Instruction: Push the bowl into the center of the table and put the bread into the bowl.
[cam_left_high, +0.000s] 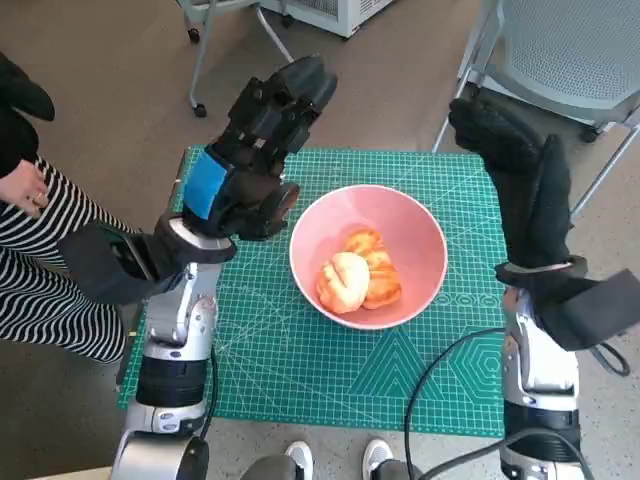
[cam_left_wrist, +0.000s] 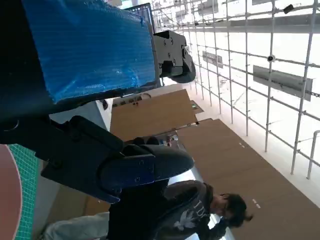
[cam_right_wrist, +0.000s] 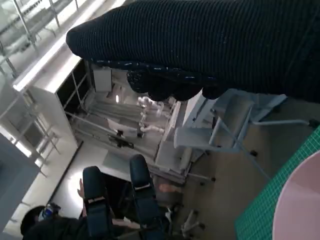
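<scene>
On the green gridded desk (cam_left_high: 280, 380), the round pink bowl (cam_left_high: 420, 235) holds golden bread rolls (cam_left_high: 358, 278); the left hand (cam_left_high: 262, 150) and right hand (cam_left_high: 515, 160) hover raised either side, both released, grasping nothing; the left seems nearer the bowl.

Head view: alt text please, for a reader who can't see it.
A pink bowl holding bread sits mid-way on a green cutting mat. The left hand and the gloved right hand are raised either side, holding nothing.
</scene>
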